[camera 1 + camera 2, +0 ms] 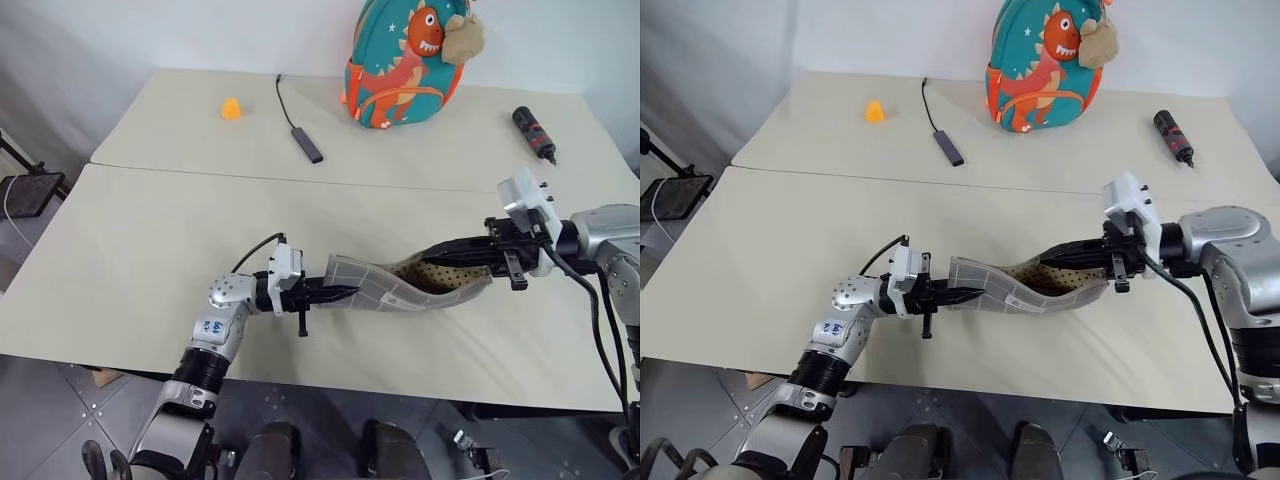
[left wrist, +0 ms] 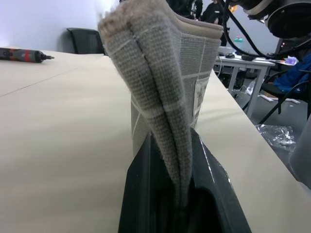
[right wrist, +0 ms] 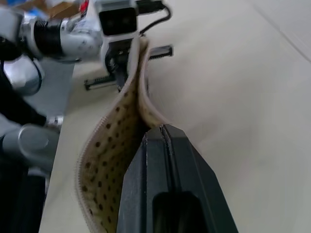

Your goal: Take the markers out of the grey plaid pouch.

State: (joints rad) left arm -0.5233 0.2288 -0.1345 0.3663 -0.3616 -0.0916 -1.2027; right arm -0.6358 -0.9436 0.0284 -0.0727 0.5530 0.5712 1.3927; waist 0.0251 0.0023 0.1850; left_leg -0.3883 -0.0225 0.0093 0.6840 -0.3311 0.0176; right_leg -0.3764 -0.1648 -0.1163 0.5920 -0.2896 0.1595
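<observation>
One set of fingers clamped on pouch [image 1: 400, 285]: left fingers [image 1: 335, 292] shut on its closed end, right fingers [image 1: 470, 255] shut and empty at the open mouth. Pouch held by left fingers only, sagging just above counter [image 1: 150, 250], dotted lining showing. Markers possibly inside; cannot tell.

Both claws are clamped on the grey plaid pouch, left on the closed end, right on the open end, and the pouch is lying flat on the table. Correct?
Not quite. The grey plaid pouch is not lying flat: it hangs from the left claw alone, the right claw at its mouth, with the right end raised, as the left eye view shows. Nor are both claws shut on it: only the left is; the right is closed on nothing.
</observation>
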